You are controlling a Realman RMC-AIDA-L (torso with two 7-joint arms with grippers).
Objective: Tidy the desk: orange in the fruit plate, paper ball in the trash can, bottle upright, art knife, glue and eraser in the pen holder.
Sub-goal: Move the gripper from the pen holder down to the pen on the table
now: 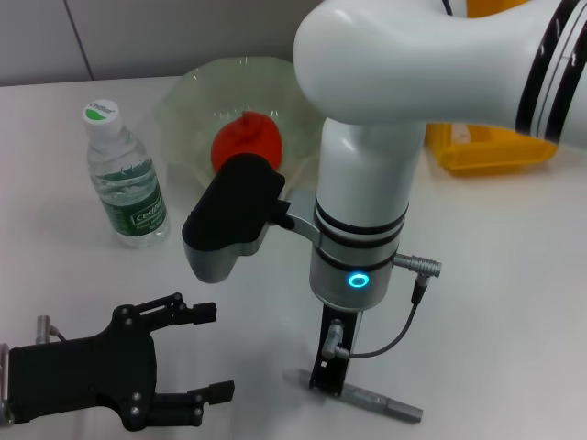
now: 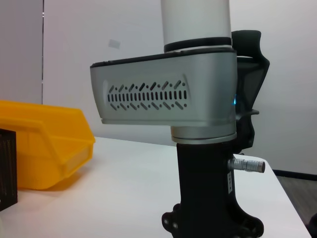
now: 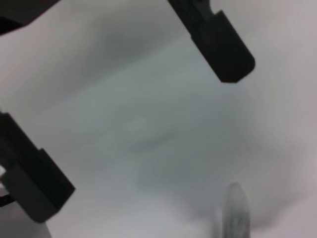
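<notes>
The right gripper (image 1: 328, 367) reaches straight down over the art knife (image 1: 367, 396) on the white surface (image 1: 495, 275); its fingers are closed on the knife, and the right wrist view shows the knife's grey end (image 3: 236, 210). The left gripper (image 1: 213, 352) — fingers apart, empty — sits left of the knife. Beyond the knife stand the upright bottle (image 1: 124, 179) and the fruit plate (image 1: 197, 96) holding the orange (image 1: 246, 139) — the head and left wrist views show a yellow bin (image 2: 42, 144).

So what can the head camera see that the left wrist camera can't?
Only the head camera shows the upright bottle, the orange in the green plate, the grey knife lying on the table, and the left claw, open. Only the left wrist camera shows a dark box at the picture's edge. Both show the yellow bin, the table and the right arm reaching down.
</notes>
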